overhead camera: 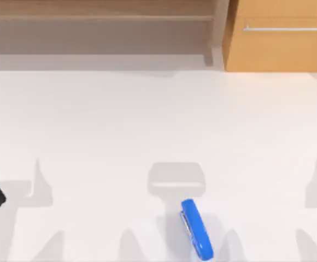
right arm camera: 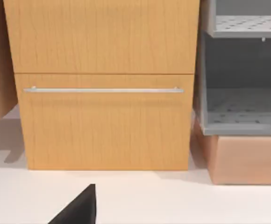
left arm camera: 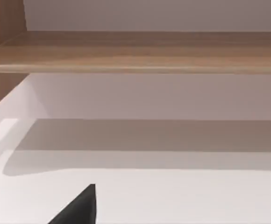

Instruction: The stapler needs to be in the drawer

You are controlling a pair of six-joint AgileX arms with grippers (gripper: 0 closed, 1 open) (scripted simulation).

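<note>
Lying at the lower centre of the table [overhead camera: 93, 120], the stapler [overhead camera: 197, 228] is untouched; drawer [right arm camera: 103, 121] closed, upper right. My jaw state cannot be told.

One small bright blue elongated stapler [overhead camera: 197, 228] near the table's front edge — one orange-brown wooden drawer [overhead camera: 281, 38] with a single thin silver bar handle [overhead camera: 287, 28] far right — one long pale-brown shelf unit [overhead camera: 98, 27] far left.
</note>
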